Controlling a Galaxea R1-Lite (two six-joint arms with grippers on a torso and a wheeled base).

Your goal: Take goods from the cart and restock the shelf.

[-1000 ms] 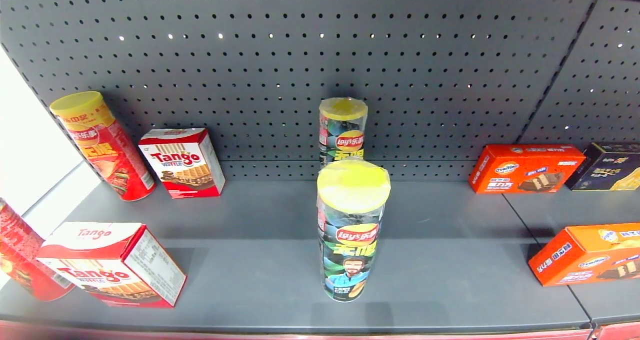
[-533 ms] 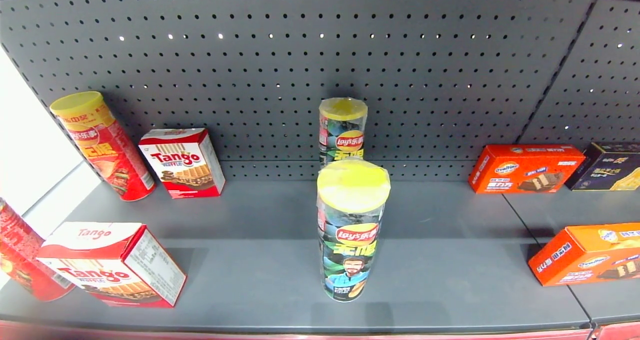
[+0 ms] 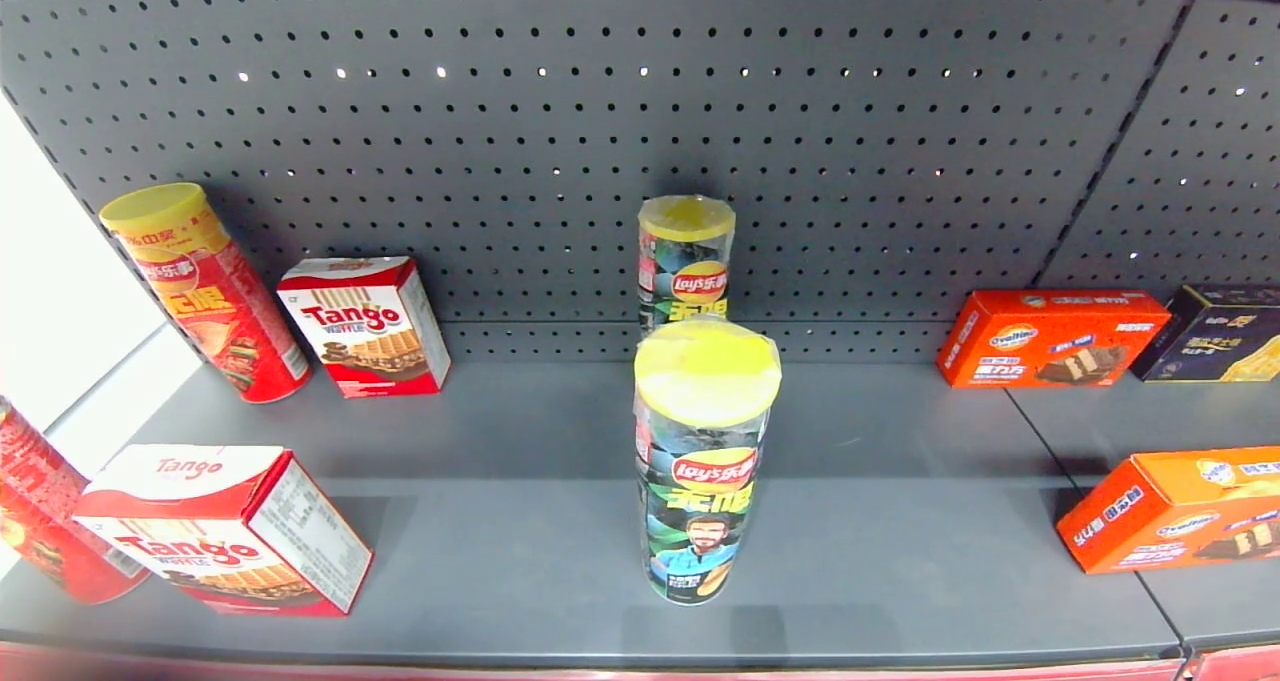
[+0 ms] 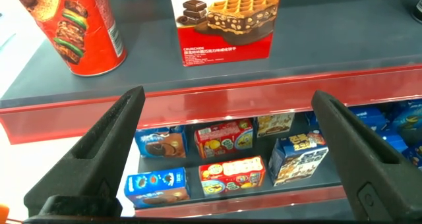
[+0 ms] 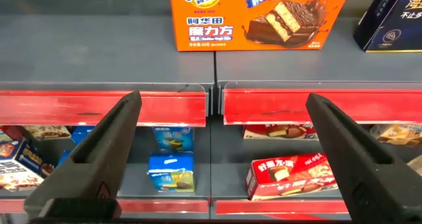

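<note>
Nothing on the shelf (image 3: 900,521) has moved in the last second: every can and box stands where it did. I take this as a pause between placements, with both arms free to fetch more goods.

Nearest, the left gripper (image 4: 227,95) hangs before the shelf's glossy red front lip (image 4: 290,89). Its matte black, wedge-shaped jaws are spread wide with nothing between them. The right gripper (image 5: 224,97) hangs the same way, jaws wide and empty.

On the front row, the front chip can (image 3: 705,461) stands upright mid-shelf. It is a tall cylinder in shiny printed wrap with a flat yellow plastic lid. To its left a cardboard wafer box (image 3: 225,531) stands skewed, beside a red can (image 3: 45,521) at the edge. To its right lies a flat orange carton (image 3: 1170,506).

Further back, the rear chip can (image 3: 686,261) stands directly behind the front one, against the back panel. On the same back row are a second wafer box (image 3: 365,326), a second red can (image 3: 205,291), a red-orange carton (image 3: 1050,336) and a dark carton (image 3: 1215,331). Behind them all rises the grey perforated metal back panel (image 3: 500,111).
</note>
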